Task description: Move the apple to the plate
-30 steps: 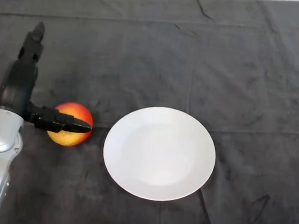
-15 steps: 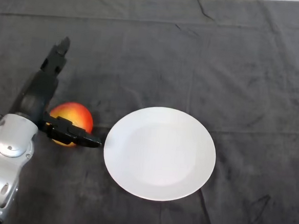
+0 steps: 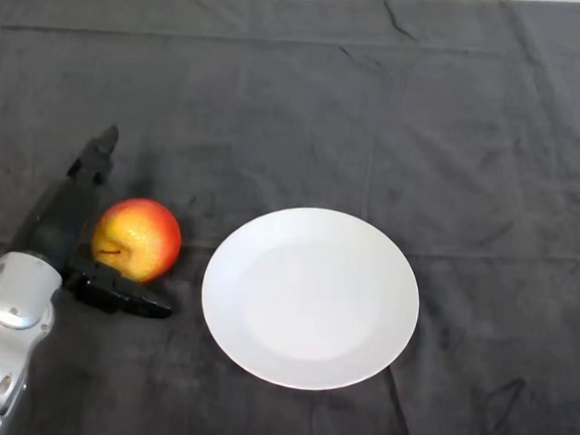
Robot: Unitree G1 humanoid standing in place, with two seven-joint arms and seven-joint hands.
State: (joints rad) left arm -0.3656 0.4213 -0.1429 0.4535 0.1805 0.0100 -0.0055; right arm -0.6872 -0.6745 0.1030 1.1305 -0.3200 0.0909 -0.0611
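Head view shows the silver-grey left arm [image 3: 3,342] coming in from the tabletop's lower left corner, its black hand [image 3: 65,232] lying low over the dark cloth [image 3: 377,114] and reaching toward the far edge. The fingers [image 3: 93,159] stretch straight along the apple's left side, while the thumb [image 3: 120,298] lies nearly level just beneath the fruit's near side, so the hand is spread wide and cups the apple [image 3: 137,239] without closing on it; whether either part actually touches it cannot be told. The apple, red and yellow, sits on the cloth near the left edge, stem end turned toward the hand, just left of the white plate [image 3: 310,297] and apart from its rim.
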